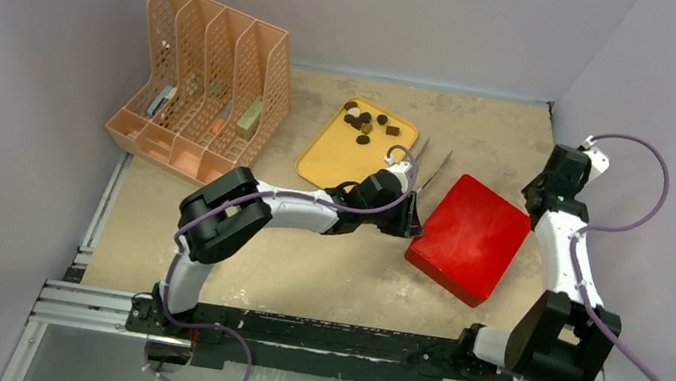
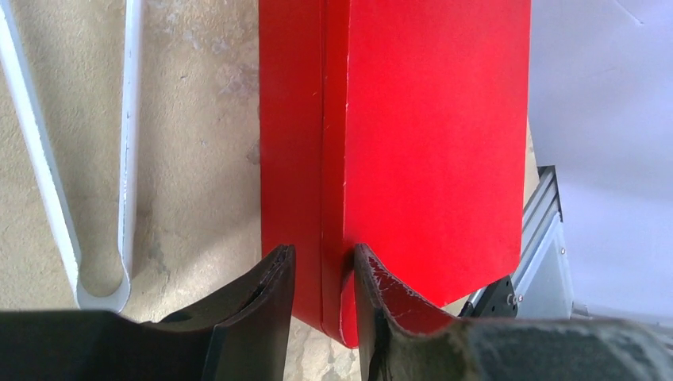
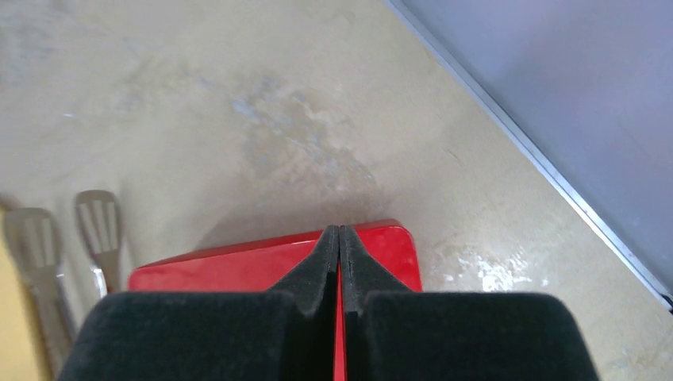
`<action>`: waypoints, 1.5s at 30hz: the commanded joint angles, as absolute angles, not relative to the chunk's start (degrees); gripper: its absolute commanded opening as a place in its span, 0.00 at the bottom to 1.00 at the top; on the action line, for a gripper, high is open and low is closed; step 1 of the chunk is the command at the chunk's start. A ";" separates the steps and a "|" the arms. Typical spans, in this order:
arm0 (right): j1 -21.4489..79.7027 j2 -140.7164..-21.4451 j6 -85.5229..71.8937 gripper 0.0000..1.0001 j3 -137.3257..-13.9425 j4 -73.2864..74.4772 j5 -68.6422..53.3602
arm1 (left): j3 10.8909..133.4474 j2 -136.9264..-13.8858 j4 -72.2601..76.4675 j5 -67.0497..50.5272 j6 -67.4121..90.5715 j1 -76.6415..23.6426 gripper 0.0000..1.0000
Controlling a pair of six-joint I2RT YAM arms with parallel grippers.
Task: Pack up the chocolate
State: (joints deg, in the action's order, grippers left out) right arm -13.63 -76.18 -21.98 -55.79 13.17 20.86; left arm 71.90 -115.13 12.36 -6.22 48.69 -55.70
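Note:
The chocolate (image 1: 366, 126), several small dark brown pieces, lies at the far end of the yellow tray (image 1: 327, 157). A closed red box (image 1: 469, 235) sits right of the tray. My left gripper (image 1: 410, 220) is at the box's left edge. In the left wrist view its jaws (image 2: 324, 258) straddle the box (image 2: 436, 119), one finger on the lid's top and one against the side, pinching the edge. My right gripper (image 1: 537, 195) hovers over the box's far right corner. It is shut (image 3: 340, 230) and holds nothing, with the box (image 3: 238, 266) just below.
Metal tongs (image 1: 433, 169) lie between tray and box, and show in the wrist views (image 2: 48, 175) (image 3: 40, 254). An orange file rack (image 1: 202, 89) stands at the back left. Grey walls enclose the table on three sides.

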 commanded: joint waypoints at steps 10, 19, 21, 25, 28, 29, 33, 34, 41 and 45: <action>-9.13 -80.69 -25.53 0.00 -61.46 4.84 -2.28 | 74.94 -116.52 11.40 -5.73 47.15 -55.73 0.29; -3.98 -92.61 -26.29 0.00 -61.51 3.19 -1.25 | 75.31 -117.39 10.32 -5.33 47.00 -55.64 0.29; -3.85 -96.46 -26.13 0.00 -63.08 6.52 -1.27 | 75.55 -117.63 10.33 -5.65 47.23 -55.64 0.29; -3.52 -96.00 -25.49 0.00 -64.92 9.21 -0.18 | 75.73 -117.48 9.90 -5.77 47.22 -55.64 0.29; -3.47 -92.28 -25.16 0.00 -66.32 8.76 0.54 | 75.59 -117.23 9.96 -5.53 47.37 -55.64 0.29; -3.37 -91.26 -25.01 0.00 -67.53 9.31 0.51 | 75.68 -117.24 10.07 -5.59 47.48 -55.63 0.29; -2.74 -88.17 -24.52 0.00 -71.16 11.16 0.26 | 76.00 -117.80 10.52 -6.02 48.26 -55.63 0.29; -2.65 -87.51 -24.62 0.00 -71.42 11.63 0.10 | 75.95 -117.92 10.62 -6.10 48.47 -55.66 0.29; -1.47 -84.19 -28.04 0.00 -62.91 9.06 0.11 | 75.65 -117.93 10.75 -5.81 48.45 -55.63 0.29; -0.58 -89.37 -28.44 0.00 -58.40 4.92 -2.07 | 75.53 -118.61 11.01 -6.18 48.85 -55.64 0.29</action>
State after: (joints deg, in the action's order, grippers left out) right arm -1.58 -84.47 -27.03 -62.52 8.01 0.05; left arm 74.52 -116.90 11.49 -7.07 48.88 -55.68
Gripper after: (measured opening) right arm 0.004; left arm 0.293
